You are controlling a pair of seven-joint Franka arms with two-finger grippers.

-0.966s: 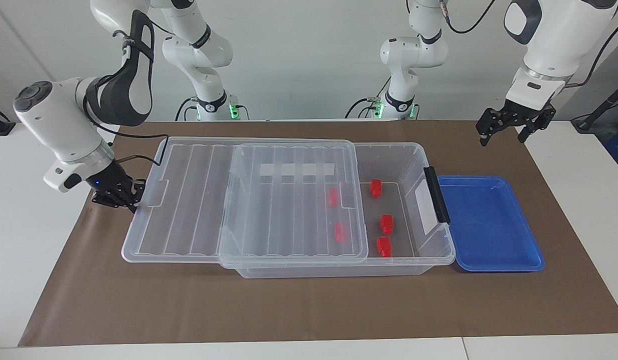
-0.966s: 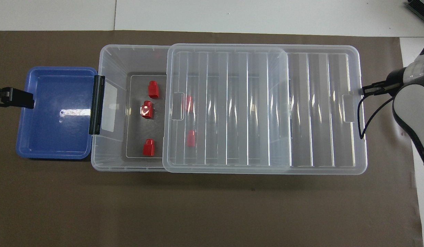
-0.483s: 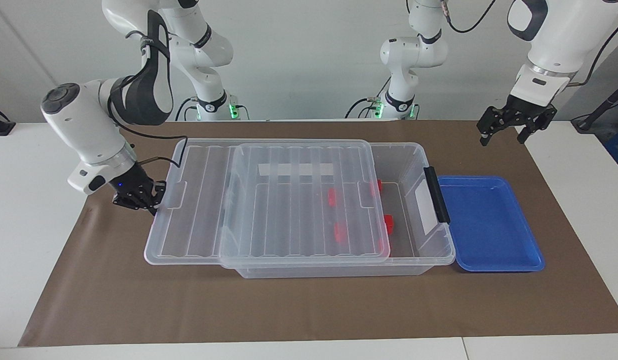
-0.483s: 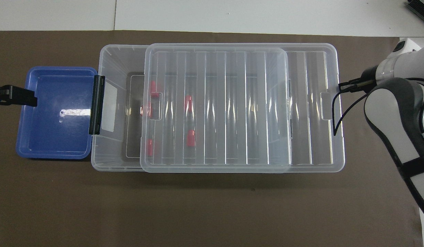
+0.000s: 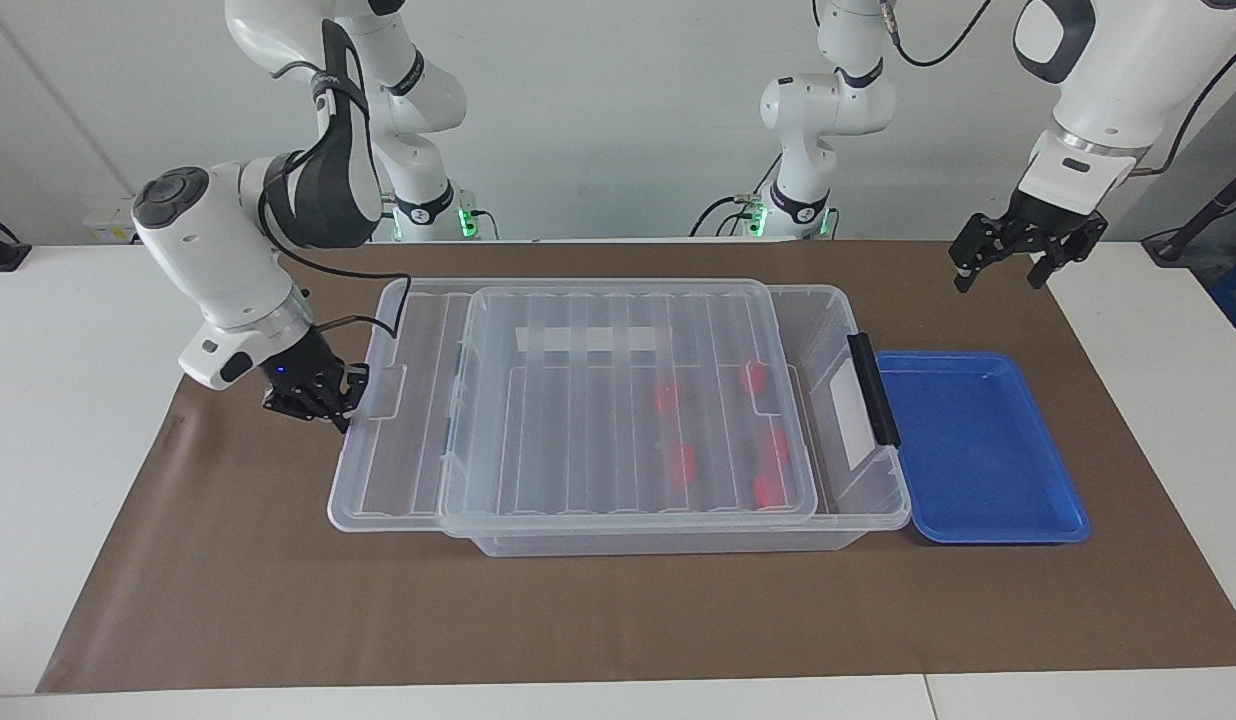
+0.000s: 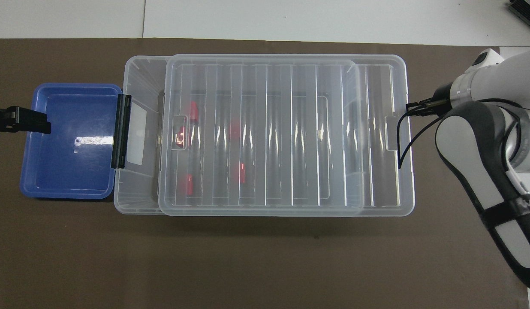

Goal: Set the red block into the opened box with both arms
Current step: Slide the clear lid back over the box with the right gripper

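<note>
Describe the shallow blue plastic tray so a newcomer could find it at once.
Start at the large clear plastic storage box mid-table. The shallow blue plastic tray sits against the box's black-handled end, toward the left arm's end of the table. It alone is opaque blue, lidless, with nothing in it.

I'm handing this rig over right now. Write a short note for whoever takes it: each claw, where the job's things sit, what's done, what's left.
Right claw: shut, at the lid's end edge toward the right arm's end of the table.
Left claw: open, empty, waiting in the air near the blue tray.
Box: on the brown mat, lid covering most of it, with a strip by the black handle uncovered and the lid overhanging the end away from the handle.
Red blocks: five inside the box, all under the lid.
Done: blocks are in.
Left: seat the lid fully, if closing is wanted, then release.
</note>
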